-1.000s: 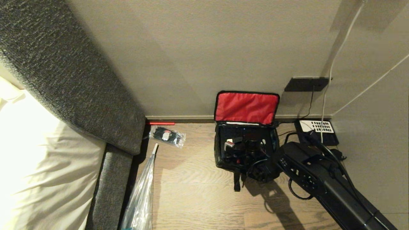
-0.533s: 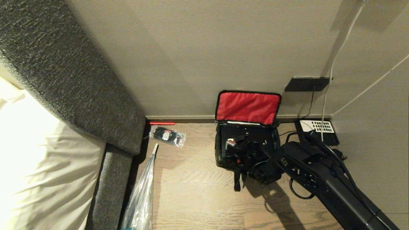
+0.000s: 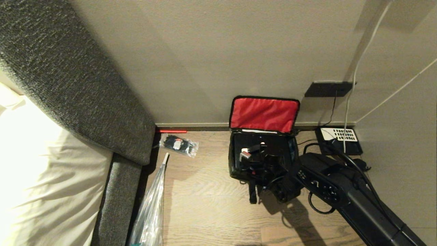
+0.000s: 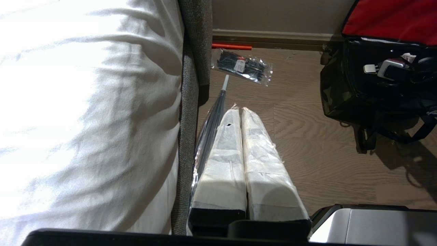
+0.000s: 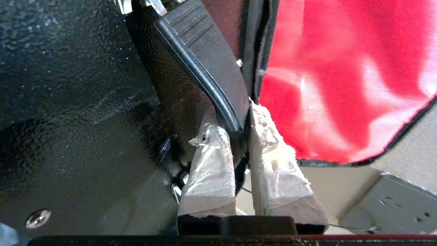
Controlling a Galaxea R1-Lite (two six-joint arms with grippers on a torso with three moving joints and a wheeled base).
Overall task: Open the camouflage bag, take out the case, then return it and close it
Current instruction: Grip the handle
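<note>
Camouflage bag (image 3: pixel 261 155) sat open on the floor by the far wall, red lid up. Left claw (image 4: pixel 240 143) hung pressed together, idle, near the bed. Right claw (image 5: pixel 239 136) pinched the case (image 5: pixel 78 102) by its handle (image 5: pixel 208 65); best lifted straight, clear of the bag's rim.

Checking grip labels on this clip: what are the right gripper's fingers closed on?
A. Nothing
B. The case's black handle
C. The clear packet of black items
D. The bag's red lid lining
B: in the right wrist view the right gripper pinches the curved black handle of the case.
</note>
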